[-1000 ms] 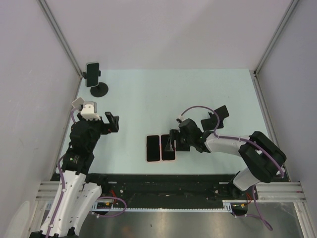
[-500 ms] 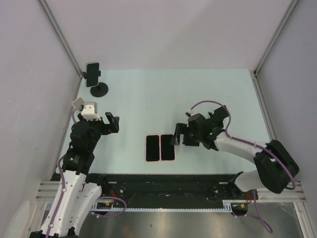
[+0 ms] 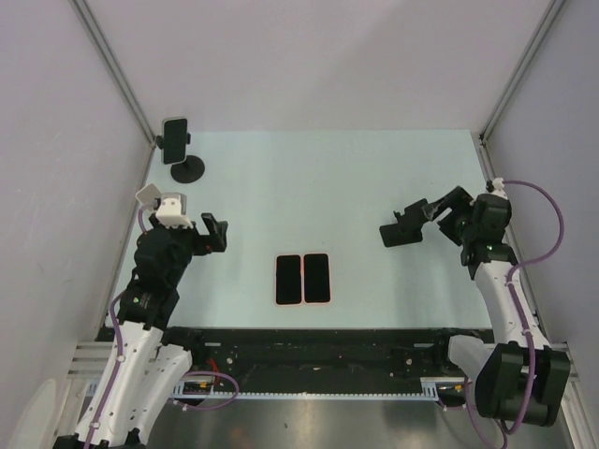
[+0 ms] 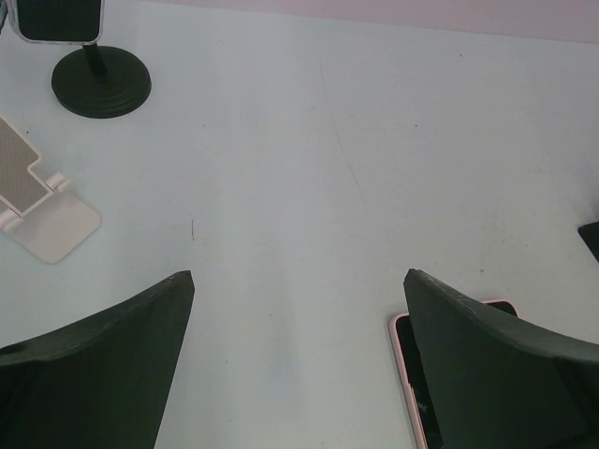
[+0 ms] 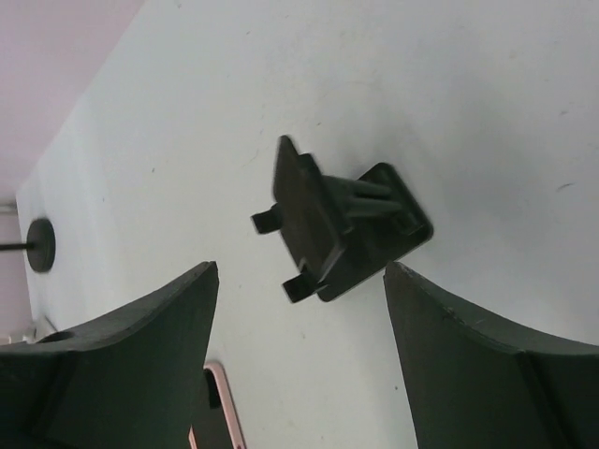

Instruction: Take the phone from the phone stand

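Since the earlier frames the right arm has withdrawn from the middle of the counter (image 3: 374, 168) to its right side, leaving the right-hand phone (image 3: 318, 278), over which it stood a second ago, lying flat and untouched. Right end effector (image 3: 444, 208): fingers spread wide, gripping nothing, positioned just beside an empty black stand (image 3: 401, 232). The right wrist view shows that stand framed between the two fingers and touched by neither. Left arm: no change of position noted. Left end effector (image 3: 213, 234) hovers above the left part of the counter, fingers likewise spread and holding nothing. A left-hand phone (image 3: 289, 279) lies flat close beside the right-hand one, near the front centre. One mounted phone (image 3: 176, 138) stands upright in the clamp of a round-based stand (image 3: 188, 169) at the far left corner, well apart from both end effectors. A white folding stand (image 4: 47, 210) sits near that base, on its near side.
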Tool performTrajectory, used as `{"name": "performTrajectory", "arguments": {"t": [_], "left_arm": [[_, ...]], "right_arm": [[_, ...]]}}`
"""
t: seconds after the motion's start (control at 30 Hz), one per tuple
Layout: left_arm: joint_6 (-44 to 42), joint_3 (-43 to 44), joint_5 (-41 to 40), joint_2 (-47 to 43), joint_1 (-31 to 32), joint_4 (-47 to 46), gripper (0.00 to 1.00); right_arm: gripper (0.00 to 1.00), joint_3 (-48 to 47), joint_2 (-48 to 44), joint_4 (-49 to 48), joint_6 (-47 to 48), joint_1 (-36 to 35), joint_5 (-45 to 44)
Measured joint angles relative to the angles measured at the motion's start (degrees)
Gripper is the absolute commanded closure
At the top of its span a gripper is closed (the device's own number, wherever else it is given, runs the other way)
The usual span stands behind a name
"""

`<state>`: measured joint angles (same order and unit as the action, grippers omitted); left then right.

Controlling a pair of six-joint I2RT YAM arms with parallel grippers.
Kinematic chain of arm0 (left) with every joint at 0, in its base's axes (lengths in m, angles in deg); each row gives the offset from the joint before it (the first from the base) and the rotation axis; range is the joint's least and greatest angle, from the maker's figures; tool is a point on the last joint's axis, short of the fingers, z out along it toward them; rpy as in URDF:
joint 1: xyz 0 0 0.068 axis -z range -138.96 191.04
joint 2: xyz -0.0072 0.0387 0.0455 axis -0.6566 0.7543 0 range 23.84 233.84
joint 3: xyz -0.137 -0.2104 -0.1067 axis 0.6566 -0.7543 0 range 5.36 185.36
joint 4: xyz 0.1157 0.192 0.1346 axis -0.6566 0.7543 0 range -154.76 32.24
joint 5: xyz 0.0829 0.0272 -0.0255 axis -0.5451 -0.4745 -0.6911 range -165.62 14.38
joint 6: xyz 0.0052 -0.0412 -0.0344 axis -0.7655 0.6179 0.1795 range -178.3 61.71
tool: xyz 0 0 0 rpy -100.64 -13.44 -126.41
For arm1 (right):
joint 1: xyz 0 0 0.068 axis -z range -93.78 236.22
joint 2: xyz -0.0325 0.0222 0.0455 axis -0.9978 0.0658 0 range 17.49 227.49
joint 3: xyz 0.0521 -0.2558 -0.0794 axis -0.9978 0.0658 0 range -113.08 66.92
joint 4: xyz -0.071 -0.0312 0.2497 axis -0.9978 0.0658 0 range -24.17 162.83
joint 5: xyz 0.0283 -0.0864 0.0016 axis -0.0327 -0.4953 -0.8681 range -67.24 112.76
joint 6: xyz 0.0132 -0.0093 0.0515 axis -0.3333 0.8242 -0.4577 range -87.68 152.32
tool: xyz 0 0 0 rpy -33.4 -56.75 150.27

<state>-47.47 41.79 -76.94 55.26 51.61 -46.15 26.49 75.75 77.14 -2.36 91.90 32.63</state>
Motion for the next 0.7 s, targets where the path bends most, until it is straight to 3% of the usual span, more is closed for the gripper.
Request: {"name": "performTrajectory", "arguments": {"t": [0.17, 0.47, 0.57, 0.7], "left_arm": [[-0.4, 0.0, 0.0, -0.1, 0.5, 0.0, 0.00], [-0.4, 0.0, 0.1, -0.1, 0.7, 0.0, 0.00], [-0.4, 0.0, 0.4, 0.0, 0.9, 0.0, 0.00], [-0.6, 0.0, 1.7, 0.3, 1.0, 0.0, 0.00]], "right_arm": [[0.33, 3.9, 0.8, -3.7, -1.6, 4.8, 3.1], [0.49, 8.5, 7.3, -13.6, -2.6, 5.4, 8.9], [0.58, 8.7, 9.9, -17.2, -2.6, 5.4, 10.7], [0.80, 8.7, 12.0, -21.1, -2.4, 5.4, 12.2]]}}
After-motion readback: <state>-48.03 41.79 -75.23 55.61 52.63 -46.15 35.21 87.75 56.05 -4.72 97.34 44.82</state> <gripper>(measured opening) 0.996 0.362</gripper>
